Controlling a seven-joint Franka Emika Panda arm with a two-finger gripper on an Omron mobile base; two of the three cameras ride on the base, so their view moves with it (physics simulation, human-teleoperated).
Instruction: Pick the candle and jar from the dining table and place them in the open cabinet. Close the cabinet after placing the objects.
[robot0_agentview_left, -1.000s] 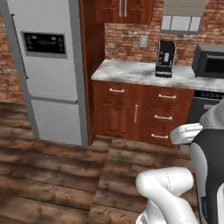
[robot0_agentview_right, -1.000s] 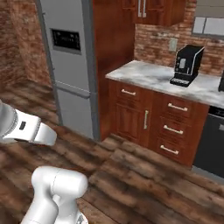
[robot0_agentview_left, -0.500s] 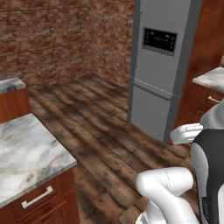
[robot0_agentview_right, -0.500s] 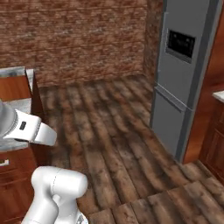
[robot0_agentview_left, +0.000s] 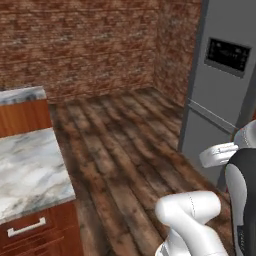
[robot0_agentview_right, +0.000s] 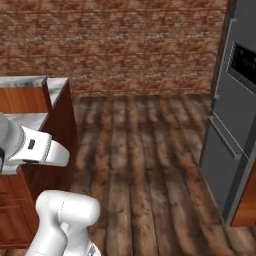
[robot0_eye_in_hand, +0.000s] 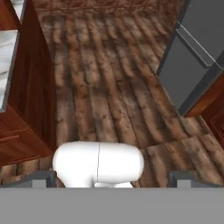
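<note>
Base has swung left: coffee-maker counter gone, fridge (robot0_agentview_left: 220, 95) now at your right, marble counter (robot0_agentview_left: 27, 170) at left. Candle, jar not yet found. Gripper (robot0_eye_in_hand: 112, 177) empty, jaws spread wide. Keep turning toward dining table.

floor (robot0_agentview_left: 125, 150): rough dark wood | wall (robot0_agentview_left: 80, 45): matt brick | fridge (robot0_agentview_left: 220, 90): smooth grey metal
</note>
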